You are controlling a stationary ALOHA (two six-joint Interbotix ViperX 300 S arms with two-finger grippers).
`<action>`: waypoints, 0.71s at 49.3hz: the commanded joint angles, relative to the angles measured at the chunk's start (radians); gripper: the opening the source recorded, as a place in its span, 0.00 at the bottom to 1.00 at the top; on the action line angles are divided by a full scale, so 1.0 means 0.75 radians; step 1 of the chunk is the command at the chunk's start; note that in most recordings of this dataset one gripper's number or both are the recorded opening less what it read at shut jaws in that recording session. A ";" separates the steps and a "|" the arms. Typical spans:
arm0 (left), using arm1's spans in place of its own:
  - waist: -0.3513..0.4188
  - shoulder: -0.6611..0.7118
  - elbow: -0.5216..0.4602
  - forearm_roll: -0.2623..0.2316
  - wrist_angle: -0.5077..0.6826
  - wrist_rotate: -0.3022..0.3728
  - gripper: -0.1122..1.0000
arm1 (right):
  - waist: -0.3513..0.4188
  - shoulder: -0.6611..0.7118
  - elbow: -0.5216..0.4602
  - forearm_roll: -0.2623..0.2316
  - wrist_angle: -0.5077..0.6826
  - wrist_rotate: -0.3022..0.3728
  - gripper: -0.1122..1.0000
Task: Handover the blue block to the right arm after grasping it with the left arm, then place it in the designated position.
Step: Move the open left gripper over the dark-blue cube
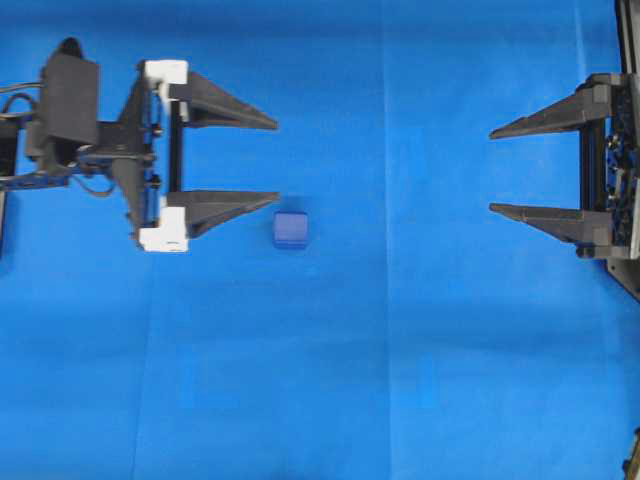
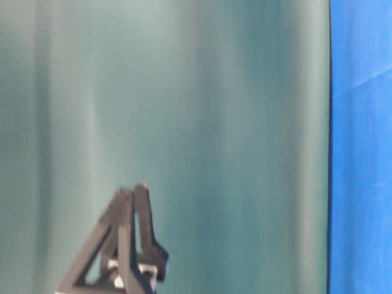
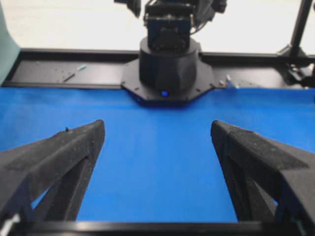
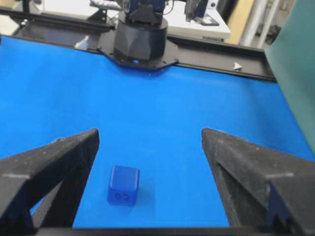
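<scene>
Claws of both arms stand spread wide with nothing between their fingers, facing each other across a bright blue tabletop [image 1: 400, 400]. From overhead, the left claw [image 1: 278, 160], marked by white corner pieces, is much the nearer to the blue block [image 1: 291, 230]; the right claw [image 1: 491, 170] sits well apart on the far side. The block, a cube with no long axis to favour, rests on the cloth just beyond the tip of the left claw's nearer finger and slightly outside that finger's line, so it is not between the fingers. A grasp likely needs this claw to shift sideways toward the block before advancing. The left wrist view shows only bare cloth between its fingers, no block. The right wrist view shows the block [image 4: 123, 185] ahead, lying off toward its left finger. The table-level view shows only finger tips against a green backdrop.
</scene>
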 commanded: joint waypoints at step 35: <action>-0.002 0.129 -0.348 -0.002 0.708 -0.080 0.93 | -0.002 0.006 -0.037 0.004 -0.014 0.000 0.98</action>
